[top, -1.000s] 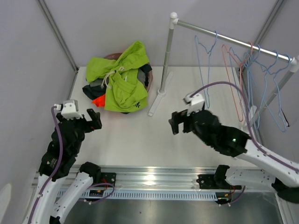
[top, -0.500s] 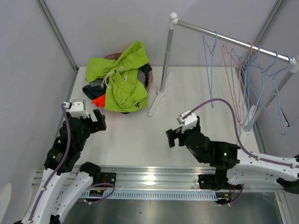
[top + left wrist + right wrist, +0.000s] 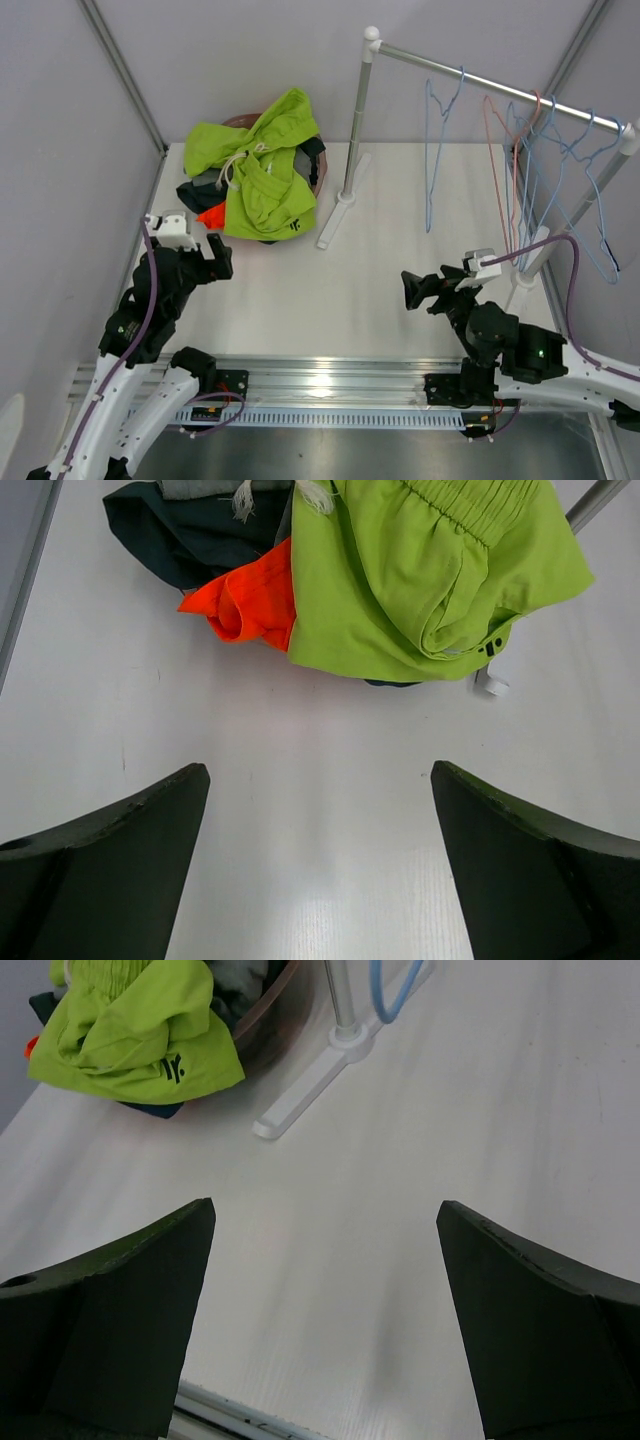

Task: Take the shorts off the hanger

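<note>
The shorts lie in a heap in and over a brown basket (image 3: 316, 170) at the back left. Lime green shorts (image 3: 262, 170) with a white drawstring are on top, with orange (image 3: 211, 215) and dark navy (image 3: 194, 195) pieces under them. The heap also shows in the left wrist view (image 3: 430, 580) and the right wrist view (image 3: 130, 1030). Several bare wire hangers (image 3: 520, 170) hang on the rail (image 3: 490, 85) at the right. My left gripper (image 3: 218, 258) is open and empty near the heap. My right gripper (image 3: 418, 290) is open and empty, raised over the table at the right.
The rack's left post (image 3: 357, 120) stands on a white foot (image 3: 335, 220) beside the basket. Its right post (image 3: 575, 210) stands near the right wall. Grey walls close the left, back and right sides. A metal rail (image 3: 330, 385) runs along the near edge.
My right arm has pulled back and to the right, down toward its base, gripper still open. My left gripper has shifted slightly forward and right. One blue hanger swings on the rail.
</note>
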